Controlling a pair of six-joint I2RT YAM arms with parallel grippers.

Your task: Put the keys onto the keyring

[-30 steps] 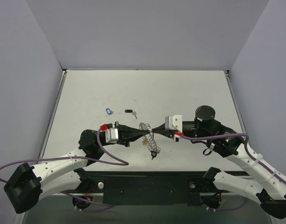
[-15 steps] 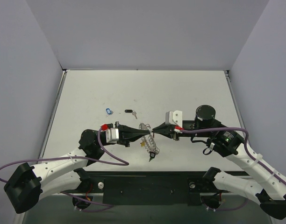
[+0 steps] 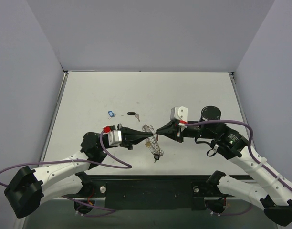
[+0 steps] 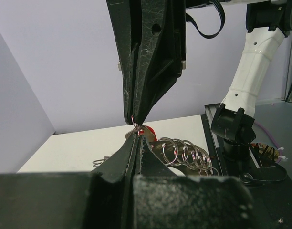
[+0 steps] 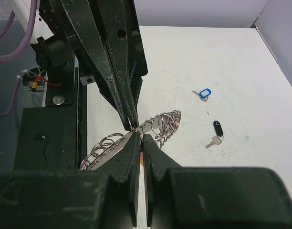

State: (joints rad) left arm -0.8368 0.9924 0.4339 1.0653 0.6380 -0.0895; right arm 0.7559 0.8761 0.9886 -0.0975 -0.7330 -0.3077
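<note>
Keyring [image 3: 151,137] is held over the near middle of the worktop [image 3: 193,90], with the left hand [image 3: 147,136] and right hand [image 3: 159,131] both clamped on its loops. The right wrist has rolled upward, probably prising a loop open. The blue key [image 3: 111,113] and black key [image 3: 132,114] remain unthreaded.

keyring [image 5: 162,125]: silver | small tag [image 4: 145,130]: red | key tag [image 5: 203,93]: blue | key head [image 5: 218,128]: silver | table [image 3: 193,90]: white

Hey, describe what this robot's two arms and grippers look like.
The left arm and right arm have white links, black joints and a purple cable each. The left gripper and right gripper are black with tapered fingers, behind pale blocks marked red.
</note>
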